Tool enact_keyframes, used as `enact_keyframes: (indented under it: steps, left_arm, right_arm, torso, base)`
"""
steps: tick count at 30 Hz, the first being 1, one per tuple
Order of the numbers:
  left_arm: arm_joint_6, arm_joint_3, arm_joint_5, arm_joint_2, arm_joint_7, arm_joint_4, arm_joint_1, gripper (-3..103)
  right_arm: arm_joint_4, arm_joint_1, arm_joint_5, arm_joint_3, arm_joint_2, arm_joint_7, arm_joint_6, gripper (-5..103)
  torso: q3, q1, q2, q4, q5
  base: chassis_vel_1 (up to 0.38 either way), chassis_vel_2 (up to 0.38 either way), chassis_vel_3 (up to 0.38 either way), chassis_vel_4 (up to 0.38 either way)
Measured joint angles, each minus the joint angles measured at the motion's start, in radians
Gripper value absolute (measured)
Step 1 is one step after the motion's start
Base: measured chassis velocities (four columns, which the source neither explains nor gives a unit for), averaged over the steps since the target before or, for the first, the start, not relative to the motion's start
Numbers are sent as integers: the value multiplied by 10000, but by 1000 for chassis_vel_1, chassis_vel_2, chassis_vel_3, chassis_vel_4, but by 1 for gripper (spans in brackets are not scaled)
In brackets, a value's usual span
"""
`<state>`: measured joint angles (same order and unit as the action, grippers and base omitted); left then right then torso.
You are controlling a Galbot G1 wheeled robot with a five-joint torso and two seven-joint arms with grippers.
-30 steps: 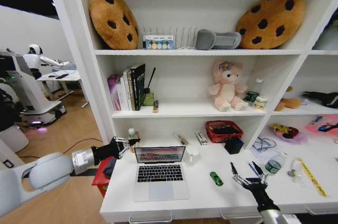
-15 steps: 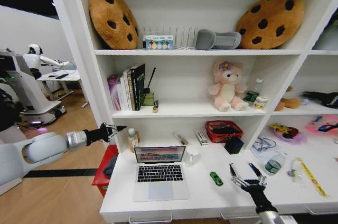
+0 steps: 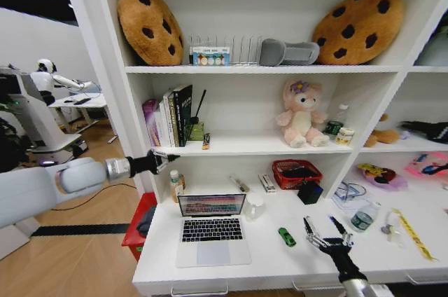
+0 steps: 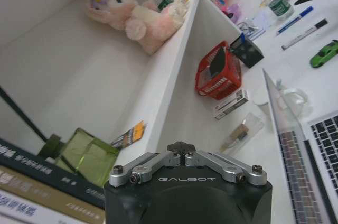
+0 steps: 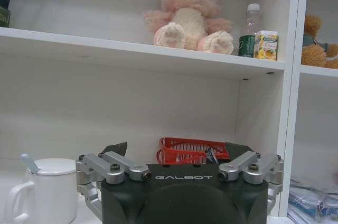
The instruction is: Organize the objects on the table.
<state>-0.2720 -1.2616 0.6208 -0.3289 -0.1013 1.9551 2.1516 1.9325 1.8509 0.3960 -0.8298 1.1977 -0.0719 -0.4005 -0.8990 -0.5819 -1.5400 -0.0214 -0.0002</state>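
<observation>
On the white table [image 3: 231, 269]: open laptop [image 3: 211, 230], green toy car [image 3: 286, 237] beside it. Right gripper [image 3: 325, 232], fingers spread, empty, hovers over the table's front edge, its arm cut off below. Left gripper [image 3: 165, 158], fingers together, empty, has moved sideways to the book shelf's edge since a second ago.

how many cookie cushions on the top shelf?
2: one cookie cushion leans at the top shelf's left end, the other cookie cushion at its right end. None seem hidden.

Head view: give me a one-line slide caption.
Open laptop and green toy car on the white desk; open right gripper hovers beside the car, left gripper raised at the shelf edge.
</observation>
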Motion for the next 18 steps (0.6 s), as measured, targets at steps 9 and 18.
enact_keyframes:
  steps: [9,18]
  left_arm:
    - [262,-1590,-76,-1493,371,-445,2091,0]
    - [463,-1696,-42,-2497,552,-709,2996,0]
  right_arm:
    - [-95,-60,59,55,-33,-9,-64,100]
    - [-322,-62,295,-83,-130,-21,-383,100]
  torso:
    - [0,0,0,-6,0]
    - [0,0,0,3,0]
  base:
    - [0,0,0,0]
    - [0,0,0,0]
